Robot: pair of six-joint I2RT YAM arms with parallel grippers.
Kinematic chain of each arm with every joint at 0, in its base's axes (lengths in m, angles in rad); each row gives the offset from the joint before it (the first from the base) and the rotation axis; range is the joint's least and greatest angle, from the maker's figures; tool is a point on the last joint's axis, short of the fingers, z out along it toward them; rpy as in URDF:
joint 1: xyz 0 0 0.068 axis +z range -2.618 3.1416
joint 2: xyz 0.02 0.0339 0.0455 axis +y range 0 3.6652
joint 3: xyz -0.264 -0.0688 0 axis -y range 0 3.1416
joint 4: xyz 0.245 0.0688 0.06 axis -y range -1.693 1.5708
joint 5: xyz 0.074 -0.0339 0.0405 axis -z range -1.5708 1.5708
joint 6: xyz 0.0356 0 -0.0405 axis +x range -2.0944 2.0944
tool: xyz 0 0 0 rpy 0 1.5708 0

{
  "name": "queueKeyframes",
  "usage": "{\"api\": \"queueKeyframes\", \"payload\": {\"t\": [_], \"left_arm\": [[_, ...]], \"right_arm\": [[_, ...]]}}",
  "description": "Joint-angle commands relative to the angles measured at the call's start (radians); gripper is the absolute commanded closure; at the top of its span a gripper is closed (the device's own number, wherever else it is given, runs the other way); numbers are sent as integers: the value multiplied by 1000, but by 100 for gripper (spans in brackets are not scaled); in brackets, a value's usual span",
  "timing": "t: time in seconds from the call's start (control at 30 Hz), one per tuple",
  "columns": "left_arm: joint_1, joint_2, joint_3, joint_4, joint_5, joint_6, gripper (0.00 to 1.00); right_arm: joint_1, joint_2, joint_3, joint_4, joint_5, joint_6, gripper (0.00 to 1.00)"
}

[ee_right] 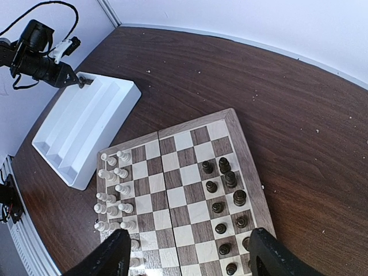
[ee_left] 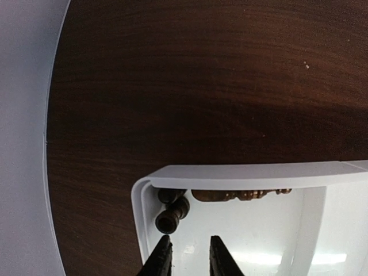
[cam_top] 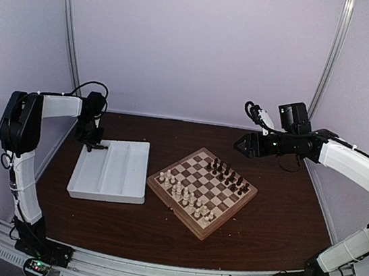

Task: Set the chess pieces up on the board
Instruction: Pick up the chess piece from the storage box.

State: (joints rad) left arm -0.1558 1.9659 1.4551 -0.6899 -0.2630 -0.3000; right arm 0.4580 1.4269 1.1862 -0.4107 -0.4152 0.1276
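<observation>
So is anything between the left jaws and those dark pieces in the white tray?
Nothing visible does. The left gripper aims its jaws at the small dark brown chess pieces lying in a corner of the white rectangular tray, only bare tray floor between.

A dark wooden table [cam_top: 158,236] stands enclosed by plain pale walls [cam_top: 203,45], with thin metal poles [cam_top: 70,27] in the back corners.

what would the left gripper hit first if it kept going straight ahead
Probably the dark chess pieces lying in the corner of the white tray, just ahead of the left gripper, with the tray wall right behind them. Depth is unclear, so the tray floor could come first.
</observation>
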Motion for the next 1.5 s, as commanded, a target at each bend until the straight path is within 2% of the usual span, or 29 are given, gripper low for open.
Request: {"api": "queueKeyframes", "payload": {"t": [0.0, 0.3, 0.47, 0.73, 0.87, 1.0, 1.1, 1.3, 1.47], "left_arm": [[8, 43, 45, -30, -39, 32, 76], [15, 82, 57, -34, -71, 49, 69], [16, 105, 67, -49, -34, 57, 72], [15, 88, 41, -125, 98, 39, 76], [15, 87, 26, -110, 66, 33, 76], [16, 87, 27, -84, 31, 25, 66], [16, 87, 27, -58, 24, 15, 63], [16, 87, 18, 11, -18, -11, 63], [16, 85, 7, 77, -47, -33, 69]], "right_arm": [[-3, -3, 4, 20, -11, 4, 26], [-2, -2, 7, 14, -12, 3, 26], [-2, 1, 10, 15, -13, 4, 26], [-2, 0, 11, 13, -15, 7, 26], [-3, 4, 15, 15, -20, 9, 26], [-3, 4, 15, 15, -23, 12, 27], [-2, 4, 15, 12, -22, 12, 27], [-3, 9, 25, -6, -24, 8, 27], [-2, 9, 29, -11, -21, 4, 27]]}}
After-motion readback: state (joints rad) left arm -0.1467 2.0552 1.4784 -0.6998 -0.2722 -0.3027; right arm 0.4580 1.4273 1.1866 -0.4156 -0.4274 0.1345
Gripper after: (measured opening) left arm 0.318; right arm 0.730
